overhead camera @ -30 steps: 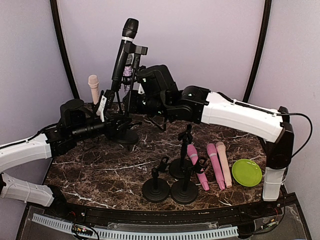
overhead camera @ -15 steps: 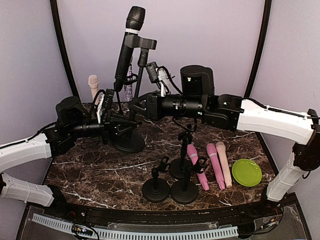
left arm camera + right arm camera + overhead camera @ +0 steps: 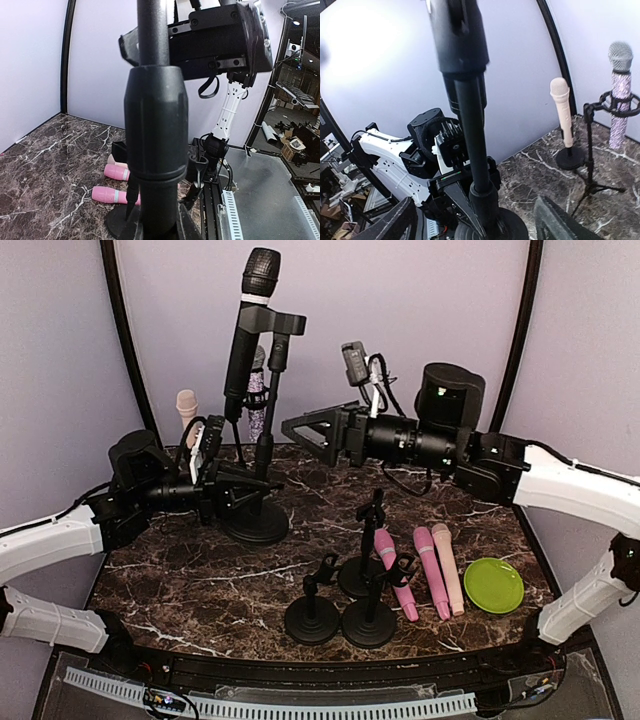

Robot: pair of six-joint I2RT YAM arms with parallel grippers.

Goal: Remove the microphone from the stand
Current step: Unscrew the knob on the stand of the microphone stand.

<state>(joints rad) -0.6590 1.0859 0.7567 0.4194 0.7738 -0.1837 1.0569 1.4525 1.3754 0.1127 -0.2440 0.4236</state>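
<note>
**Top view.** The black handheld microphone (image 3: 243,340), with a white band under its grille, sat tilted in the clip atop the tall stand (image 3: 265,440). The stand's round base was held above the marbled bench (image 3: 180,580). The left hand (image 3: 245,492) pinched the stand's lower pole. The right hand (image 3: 305,435), fingers spread, hung just beside the pole, below the clip. Any lettering was too small to read.

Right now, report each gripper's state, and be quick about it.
Left gripper: closed on the pole of the black stand.
Right gripper: open, holding nothing.
</note>
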